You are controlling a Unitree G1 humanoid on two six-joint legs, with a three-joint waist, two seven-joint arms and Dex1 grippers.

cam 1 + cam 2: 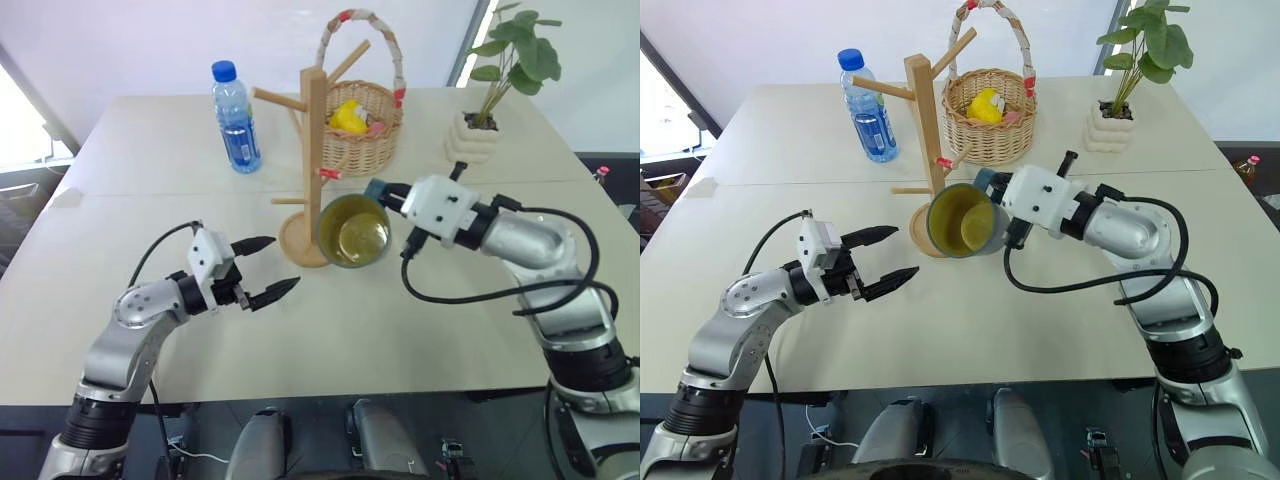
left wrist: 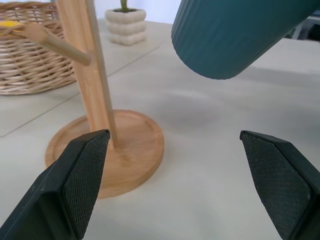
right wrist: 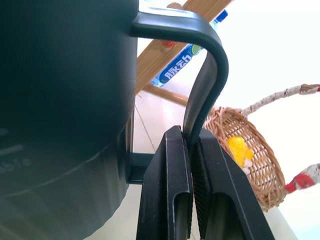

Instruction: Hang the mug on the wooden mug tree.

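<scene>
Mug [image 1: 355, 232] and tree nearly overlap in our head view, and that closeness is what the coming move turns on. Our right gripper [image 3: 192, 165] is clamped shut on the loop handle [image 3: 202, 75], holding the mug above the table [image 1: 150, 150] on its side, its yellow-green mouth facing back toward us, so its long axis runs roughly from 6 to 12 o'clock. The wooden mug tree [image 1: 315, 120] stands just beyond the mug at about 11 o'clock from it, its disc base [image 2: 125, 150] partly under the mug's edge in that view. We judge the lower pegs nearest, though which peg the handle lines up with we cannot tell. Our left gripper [image 1: 262, 268], at about 8 o'clock from the base, has its jaws spread wide and carries nothing; the right arm is plainly the working one.
</scene>
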